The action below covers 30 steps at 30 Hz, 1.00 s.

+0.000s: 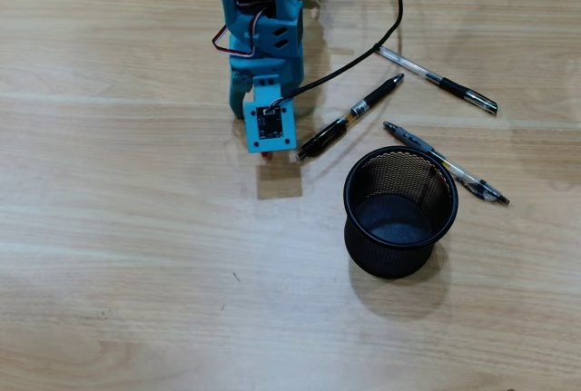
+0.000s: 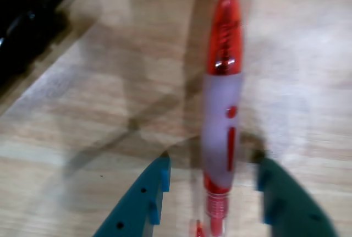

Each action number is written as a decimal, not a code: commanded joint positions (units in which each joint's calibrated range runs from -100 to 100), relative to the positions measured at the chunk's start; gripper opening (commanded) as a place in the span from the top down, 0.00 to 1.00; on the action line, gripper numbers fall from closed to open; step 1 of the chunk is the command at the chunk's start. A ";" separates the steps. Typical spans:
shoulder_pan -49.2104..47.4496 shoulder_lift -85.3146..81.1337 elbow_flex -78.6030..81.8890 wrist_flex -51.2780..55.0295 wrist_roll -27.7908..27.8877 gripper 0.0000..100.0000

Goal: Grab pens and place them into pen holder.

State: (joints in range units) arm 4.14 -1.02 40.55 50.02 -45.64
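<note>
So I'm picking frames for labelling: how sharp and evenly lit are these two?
Overhead view: sharp, soft even light, faint shadow beside the pen holder. Wrist view: blurred throughout, the red pen and gripper soft-edged, glare on the red cap, crossing shadows on the wood.

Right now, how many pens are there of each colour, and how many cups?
Red and clear pen, between the open end effector's fingers: 1
Black pen with yellowish band: 1
Clear pens with dark ends: 2
Black mesh cup: 1
Total: 5
</note>
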 commanded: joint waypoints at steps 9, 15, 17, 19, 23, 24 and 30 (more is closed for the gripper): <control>1.66 -0.64 0.54 0.05 0.25 0.98; 1.66 -0.81 0.08 0.68 0.25 0.98; 1.66 -1.91 -0.01 0.68 0.25 0.98; 1.66 -6.75 -0.28 0.78 0.30 0.98; 1.75 -14.48 -3.08 0.96 0.30 0.98; 1.75 -16.60 -3.63 0.96 0.30 0.98; 0.93 -29.00 -6.52 0.96 0.15 0.98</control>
State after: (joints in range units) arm 5.10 -21.41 38.24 50.80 -45.44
